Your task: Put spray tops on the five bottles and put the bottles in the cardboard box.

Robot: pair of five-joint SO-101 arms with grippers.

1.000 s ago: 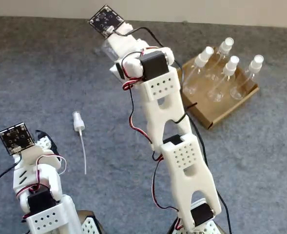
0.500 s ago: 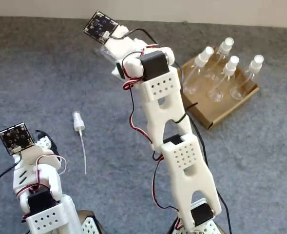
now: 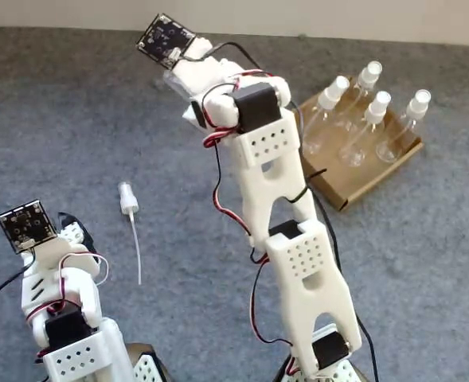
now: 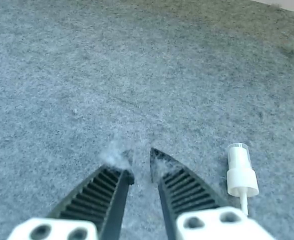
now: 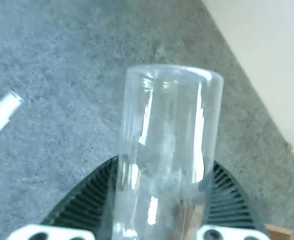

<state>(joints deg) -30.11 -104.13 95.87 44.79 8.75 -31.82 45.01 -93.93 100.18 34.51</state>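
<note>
My right gripper (image 3: 180,78) is held above the carpet at the far middle, shut on a clear open-necked bottle (image 5: 166,150) that stands between its fingers. A loose white spray top (image 3: 128,199) with its long thin tube lies on the carpet left of the right arm; it is also the spray top (image 4: 241,172) and the spray top (image 5: 4,111) in the wrist views. My left gripper (image 4: 139,167) sits low at the near left, close beside the spray top, open by a narrow gap with nothing in it. The cardboard box (image 3: 341,187) at the right holds several capped bottles (image 3: 322,115).
Grey carpet covers the whole work surface. A pale wall (image 5: 266,60) runs along the far edge behind the held bottle. The right arm's white links (image 3: 298,255) and cables cross the middle of the table, between the loose spray top and the box.
The right gripper with the bottle has turned a little. The left arm and the spray top have stayed put.
</note>
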